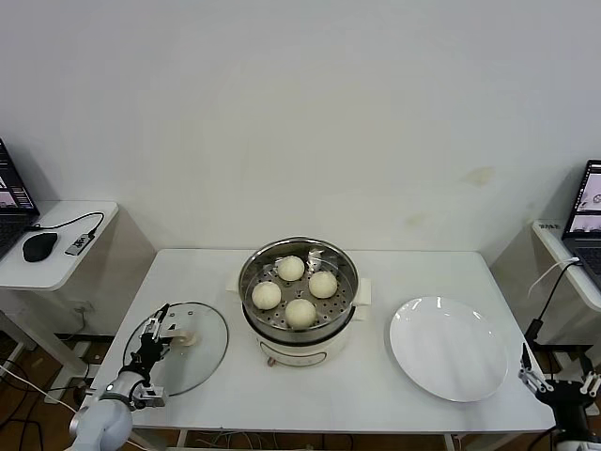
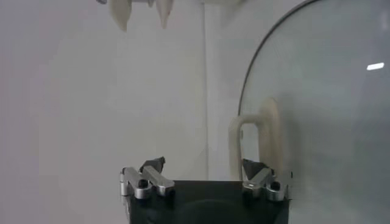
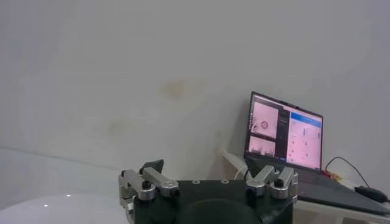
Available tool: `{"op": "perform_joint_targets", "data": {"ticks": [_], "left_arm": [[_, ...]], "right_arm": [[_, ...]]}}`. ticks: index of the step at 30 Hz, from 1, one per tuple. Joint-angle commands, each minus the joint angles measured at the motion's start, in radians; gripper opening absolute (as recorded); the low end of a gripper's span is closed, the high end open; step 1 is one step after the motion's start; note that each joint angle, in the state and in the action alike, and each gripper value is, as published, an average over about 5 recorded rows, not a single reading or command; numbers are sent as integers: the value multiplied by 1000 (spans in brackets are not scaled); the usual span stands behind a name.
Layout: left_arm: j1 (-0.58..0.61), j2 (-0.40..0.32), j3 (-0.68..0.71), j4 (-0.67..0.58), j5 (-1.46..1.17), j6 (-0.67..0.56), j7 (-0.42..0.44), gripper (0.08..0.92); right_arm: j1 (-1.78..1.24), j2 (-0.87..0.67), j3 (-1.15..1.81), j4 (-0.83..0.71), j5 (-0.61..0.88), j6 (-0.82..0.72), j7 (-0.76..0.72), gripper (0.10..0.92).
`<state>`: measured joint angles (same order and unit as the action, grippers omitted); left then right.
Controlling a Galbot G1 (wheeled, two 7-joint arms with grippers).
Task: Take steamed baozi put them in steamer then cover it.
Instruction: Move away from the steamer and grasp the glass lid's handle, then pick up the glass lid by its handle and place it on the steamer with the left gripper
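The left arm is seen at the lower left of the head view, its pale forearm angled up and forward from the near corner. The left gripper (image 1: 161, 334) is held low, with its dark body pointed forward and its fingers spread apart. In the left wrist view the same gripper (image 2: 204, 175) is shown with its two metal-tipped fingers (image 2: 145, 181) set well apart on either side. The right arm is kept at the lower right corner of the head view. The right gripper (image 1: 556, 379) is held there with its jaws wide open, and the same wide spread is shown in the right wrist view (image 3: 207, 178).
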<state>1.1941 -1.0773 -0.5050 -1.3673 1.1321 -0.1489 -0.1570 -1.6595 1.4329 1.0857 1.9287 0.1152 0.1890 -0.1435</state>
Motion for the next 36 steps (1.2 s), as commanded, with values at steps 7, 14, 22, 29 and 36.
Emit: {"op": "perform_joint_targets", "data": {"ticks": [7, 14, 22, 29, 36], "left_arm": [[-27, -6, 4, 80, -8, -6, -24, 487], [-14, -10, -17, 76, -46, -27, -77, 288], [66, 22, -56, -85, -89, 2, -114, 151], [123, 120, -99, -268, -248, 80, -35, 151], [93, 223, -109, -423, -409, 192, 82, 151]], "right_arm": [[-2, 11, -21, 2, -19, 2, -1, 823], [-6, 11, -23, 7, -22, 6, -3, 823], [-13, 12, -42, 17, -38, 11, -3, 823], [-19, 15, -64, 28, -48, 15, -3, 823], [-22, 22, -93, 27, -66, 25, -3, 823]]}}
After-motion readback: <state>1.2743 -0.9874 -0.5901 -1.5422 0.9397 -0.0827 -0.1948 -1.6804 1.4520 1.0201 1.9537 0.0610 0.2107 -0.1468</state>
